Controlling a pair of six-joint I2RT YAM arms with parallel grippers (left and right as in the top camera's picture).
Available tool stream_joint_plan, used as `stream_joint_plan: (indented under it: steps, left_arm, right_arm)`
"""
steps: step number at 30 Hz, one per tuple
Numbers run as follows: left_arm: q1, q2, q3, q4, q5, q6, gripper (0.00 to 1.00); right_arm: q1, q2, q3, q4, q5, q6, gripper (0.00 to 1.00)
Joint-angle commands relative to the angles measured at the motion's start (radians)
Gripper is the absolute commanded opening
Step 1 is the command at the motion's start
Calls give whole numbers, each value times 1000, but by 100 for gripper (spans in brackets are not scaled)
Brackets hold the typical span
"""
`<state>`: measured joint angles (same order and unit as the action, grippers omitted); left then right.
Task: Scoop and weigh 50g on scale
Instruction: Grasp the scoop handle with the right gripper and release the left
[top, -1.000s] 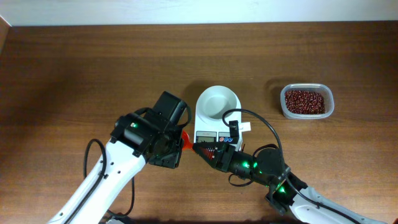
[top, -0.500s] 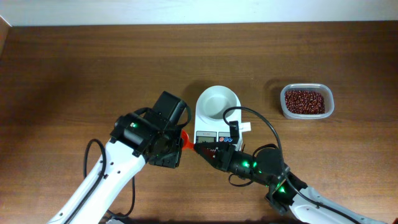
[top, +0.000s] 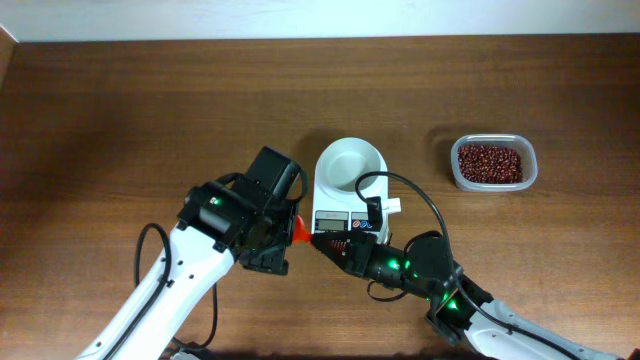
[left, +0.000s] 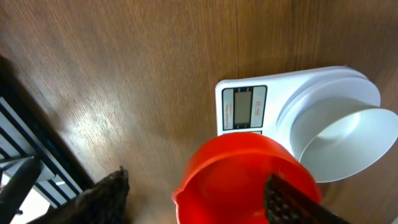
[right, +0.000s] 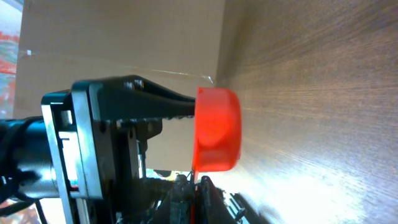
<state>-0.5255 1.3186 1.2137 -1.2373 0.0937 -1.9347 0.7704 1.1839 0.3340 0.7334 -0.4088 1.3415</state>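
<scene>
The white scale (top: 340, 215) stands mid-table with an empty white bowl (top: 351, 165) on top. It also shows in the left wrist view as the scale (left: 242, 109) and the bowl (left: 336, 137). An empty orange-red scoop (top: 298, 230) hangs just left of the scale's display. My right gripper (top: 320, 241) is shut on the scoop's thin handle (right: 198, 186). My left gripper (left: 196, 183) is open around the scoop's cup (left: 242, 180), one finger (left: 102, 199) well apart from it. The beans (top: 490, 162) lie heaped in a tub at the right.
The clear plastic tub (top: 454, 172) holding the beans stands to the right of the scale. Both arms crowd the near side of the table in front of the scale. A dark frame (left: 25, 137) runs along the table's edge in the left wrist view.
My left gripper's jaws have spread open off the scoop's cup. The right gripper has closed onto the scoop's handle. The scoop has barely moved.
</scene>
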Motion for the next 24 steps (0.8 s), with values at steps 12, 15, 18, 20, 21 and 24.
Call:
stream_joint_plan:
  steps: [12, 15, 18, 20, 21, 24]
  left_arm:
    - [45, -6, 18, 2, -79, 171, 98]
    - [103, -19, 46, 35, -119, 387, 99]
    - [147, -24, 51, 36, -141, 430, 99]
    - [149, -24, 51, 36, -159, 430, 99]
    - [149, -23, 51, 35, -167, 430, 99]
    - [149, -23, 51, 31, -169, 430, 99]
  right_arm:
    - [-190, 3, 11, -200, -260, -139, 4]
    - [-258, 2, 11, -214, -367, -269, 4]
    - [-281, -10, 12, -147, -409, -264, 4]
    - [-302, -35, 13, -46, -451, -245, 4]
    - [-319, -54, 13, -18, -461, -237, 4]
    - [-417, -108, 13, -18, -486, -248, 4]
